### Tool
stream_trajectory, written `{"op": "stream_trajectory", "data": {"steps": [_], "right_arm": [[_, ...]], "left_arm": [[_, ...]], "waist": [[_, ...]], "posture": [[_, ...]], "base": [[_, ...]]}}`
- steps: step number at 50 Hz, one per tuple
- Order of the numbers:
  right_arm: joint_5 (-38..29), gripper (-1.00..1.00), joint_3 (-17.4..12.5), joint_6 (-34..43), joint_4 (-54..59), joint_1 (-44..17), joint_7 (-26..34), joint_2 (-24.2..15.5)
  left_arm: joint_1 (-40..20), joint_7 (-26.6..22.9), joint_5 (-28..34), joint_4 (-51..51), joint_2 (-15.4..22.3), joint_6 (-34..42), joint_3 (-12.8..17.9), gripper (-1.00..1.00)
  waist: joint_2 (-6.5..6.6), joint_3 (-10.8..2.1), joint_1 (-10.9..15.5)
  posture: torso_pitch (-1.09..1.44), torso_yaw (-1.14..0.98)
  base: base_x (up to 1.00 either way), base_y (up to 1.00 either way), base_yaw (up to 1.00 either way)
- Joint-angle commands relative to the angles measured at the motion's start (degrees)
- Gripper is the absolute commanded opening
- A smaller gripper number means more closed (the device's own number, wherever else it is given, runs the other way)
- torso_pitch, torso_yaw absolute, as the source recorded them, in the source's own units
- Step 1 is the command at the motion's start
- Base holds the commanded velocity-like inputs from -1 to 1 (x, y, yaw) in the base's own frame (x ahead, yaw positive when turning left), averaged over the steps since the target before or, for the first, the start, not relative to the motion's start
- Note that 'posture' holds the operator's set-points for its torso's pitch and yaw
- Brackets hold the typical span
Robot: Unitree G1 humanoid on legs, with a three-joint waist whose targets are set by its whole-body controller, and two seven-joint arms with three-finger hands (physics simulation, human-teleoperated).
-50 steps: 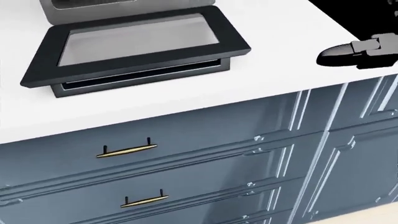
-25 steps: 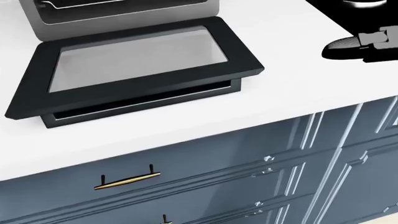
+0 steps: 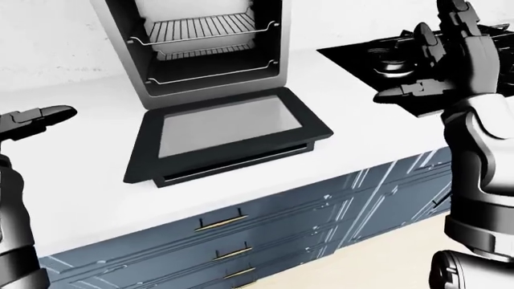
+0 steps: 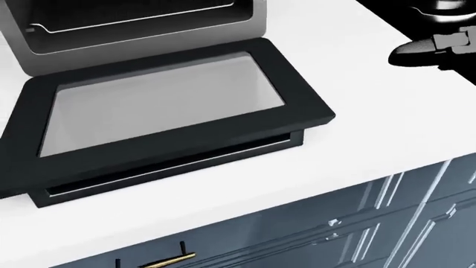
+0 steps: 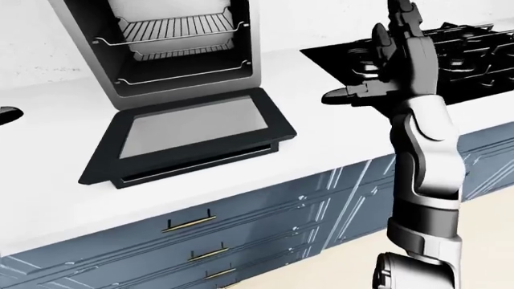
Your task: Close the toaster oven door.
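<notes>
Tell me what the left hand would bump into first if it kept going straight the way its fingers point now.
Probably the toaster oven. The left hand is open above the counter, fingers pointing toward the view's right, at the oven's side wall. Depth is unclear; it might pass above the open door.

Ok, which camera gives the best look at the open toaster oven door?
The left-eye view: the whole toaster oven door lies flat on the counter, edges clear. The right-eye view shows it whole too, slightly smaller. The head view crops its left corner.

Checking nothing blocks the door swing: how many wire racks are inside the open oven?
2. The upper wire rack sits high in the silver toaster oven cavity; the lower wire rack hangs beneath it, above the flat-lying black glass door. Cavity top is cropped, so another may hide.
</notes>
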Motion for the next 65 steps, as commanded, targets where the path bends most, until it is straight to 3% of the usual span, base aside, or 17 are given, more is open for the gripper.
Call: {"op": "stream_trajectory", "data": {"steps": [1,9,11,12,13,18,29,34,41,44,46,47,48,52,56,57,65], "right_arm": [[0.01,1.0,-1.0,-1.38,-1.28,-2.07,-0.09,-1.36],[0.23,1.0,-1.29,-0.92,-1.8,-2.05,-0.42,-1.55],[-0.1,1.0,-1.14,-1.4,-1.35,-2.23,-0.58,-1.56],[-0.26,1.0,-1.09,-1.37,-1.06,-2.45,-0.75,-1.62],[-1.06,1.0,-0.97,-2.34,-0.16,-2.7,-1.12,-1.72],[-1.55,1.0,-0.82,-2.89,0.89,-3.26,-1.63,-1.77],[0.78,1.0,-1.38,0.36,4.76,-6.73,-8.5,-2.38],[3.12,1.0,-1.14,3.34,3.12,-5.22,-6.39,-3.36],[0.76,1.0,-1.05,0.97,3.32,-5.01,-6.43,-3.09],[0.65,1.0,-1.22,0.77,3.66,-5.13,-6.44,-3.18],[0.0,1.0,-1.15,0.37,4.51,-5.65,-7.27,-3.19],[-1.98,1.0,-0.35,-0.83,5.05,-5.57,-7.66,-3.49],[-1.95,1.0,-0.34,0.33,5.25,-5.51,-7.45,-3.28],[0.04,1.0,-1.18,2.06,4.6,-5.77,-7.45,-3.18],[-2.22,1.0,-0.56,0.66,6.75,-6.76,-9.07,-3.45],[-3.36,1.0,-0.18,-0.19,7.38,-6.79,-9.25,-3.57],[-5.38,1.0,-0.24,-1.08,7.96,-6.59,-8.12,-4.03]], "left_arm": [[-1.36,0.01,-0.05,-1.87,1.17,-1.08,0.18,1.0],[-1.29,-0.02,-0.19,-1.92,1.31,-0.99,0.34,1.0],[-1.33,0.03,-0.2,-1.95,1.34,-0.98,0.31,1.0],[-1.35,0.03,-0.25,-1.98,1.37,-0.92,0.33,1.0],[-1.32,0.04,-0.22,-1.95,1.37,-0.99,0.32,1.0],[-1.46,0.06,-0.36,-1.8,1.69,-0.95,0.49,1.0],[-1.33,0.08,-0.51,-1.92,1.83,-0.87,0.54,1.0],[-1.34,0.09,-0.53,-1.93,1.9,-0.85,0.54,1.0],[-1.12,0.2,-0.58,-2.5,1.76,-0.52,0.62,1.0],[-1.41,0.18,-0.43,-2.15,1.72,-0.66,0.44,1.0],[-1.45,0.11,-0.45,-2.03,1.74,-0.74,0.47,1.0],[-1.46,0.09,-0.45,-1.96,1.74,-0.78,0.44,1.0],[-1.46,0.09,-0.44,-1.92,1.73,-0.82,0.44,1.0],[-1.5,0.16,-0.42,-1.92,1.75,-0.79,0.4,1.0],[-1.71,0.25,-0.55,-1.46,1.81,-0.79,0.44,1.0],[-1.83,0.36,-0.81,-1.24,1.83,-0.63,0.51,1.0],[-2.01,1.31,0.76,1.76,2.79,-2.98,0.54,1.0]], "waist": [[1.11,-1.04,-0.45],[-3.66,-0.87,0.55],[-6.02,-1.22,0.83],[-7.99,-1.8,0.84],[-5.28,-0.51,0.6],[-3.91,-1.81,0.33],[-3.09,-1.07,-0.04],[-3.03,-1.73,0.74],[-2.73,-0.71,1.83],[-4.7,-0.58,2.41],[-7.2,0.23,2.47],[-9.29,-0.34,2.27],[-7.4,0.48,0.01],[-5.36,0.14,0.56],[-1.73,-0.4,-0.26],[-2.46,0.06,0.01],[-2.91,-0.82,0.31]], "posture": [[0.0,0.0],[0.0,0.0],[0.0,0.0],[0.0,0.0],[0.0,0.0],[0.0,0.0],[0.0,0.0],[0.0,0.0],[0.0,0.0],[0.0,0.0],[0.0,0.0],[0.0,0.0],[0.0,0.0],[0.0,0.0],[0.0,0.0],[0.0,0.0],[0.0,0.0]], "base": [[0.16,0.09,0.0],[0.17,0.08,0.0],[0.17,0.09,0.0],[0.12,0.03,0.0],[0.0,0.0,0.0],[0.0,0.0,0.0],[0.0,0.0,0.0],[0.0,0.0,0.09],[0.0,0.0,1.0],[0.0,0.0,1.0],[0.0,0.0,1.0],[0.0,0.0,1.0],[0.0,0.0,0.0],[0.0,0.0,0.0],[0.0,0.0,0.0],[0.0,0.0,0.0],[0.0,0.0,0.0]]}}
